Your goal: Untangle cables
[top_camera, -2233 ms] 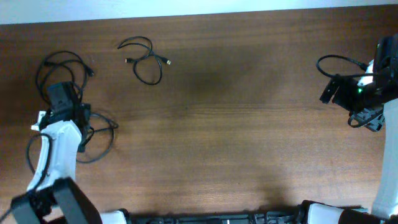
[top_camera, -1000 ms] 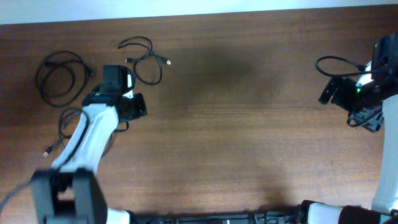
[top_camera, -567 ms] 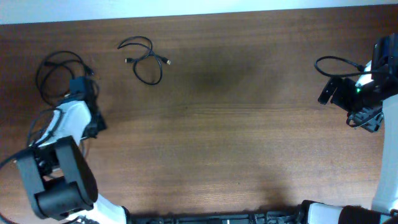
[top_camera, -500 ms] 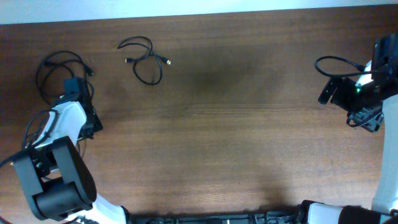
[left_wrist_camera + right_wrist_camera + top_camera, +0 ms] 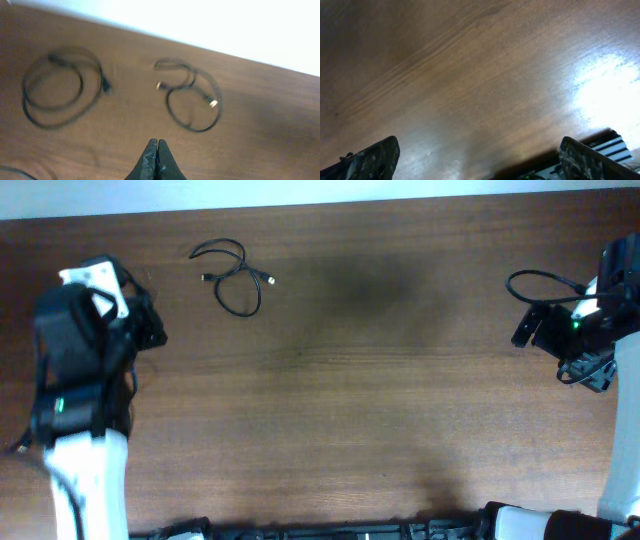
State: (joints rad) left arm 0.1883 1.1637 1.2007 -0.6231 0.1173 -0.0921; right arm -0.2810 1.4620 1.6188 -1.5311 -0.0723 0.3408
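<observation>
Three black cables show. One small cable (image 5: 232, 276) lies in loose loops at the back left of the table; the left wrist view shows it (image 5: 192, 102) with two light plug tips. A second cable (image 5: 52, 87) lies coiled to its left, hidden under my left arm (image 5: 85, 350) in the overhead view. A bit of a third cable (image 5: 10, 172) curves in at the bottom left corner. My left gripper (image 5: 157, 146) is shut and empty, raised above the table short of both cables. My right gripper (image 5: 477, 145) stands wide open over bare wood, holding nothing.
The right arm (image 5: 585, 330) sits at the table's right edge with a black wire loop (image 5: 545, 277) beside it. The table's far edge meets a white wall (image 5: 225, 25) just behind the cables. A dark base strip (image 5: 580, 150) lies along the table's near edge.
My left arm has swung around the left side of the table and risen, and now covers the left coil in the overhead view. The third cable has moved left; the other two cables and the right arm have not moved.
</observation>
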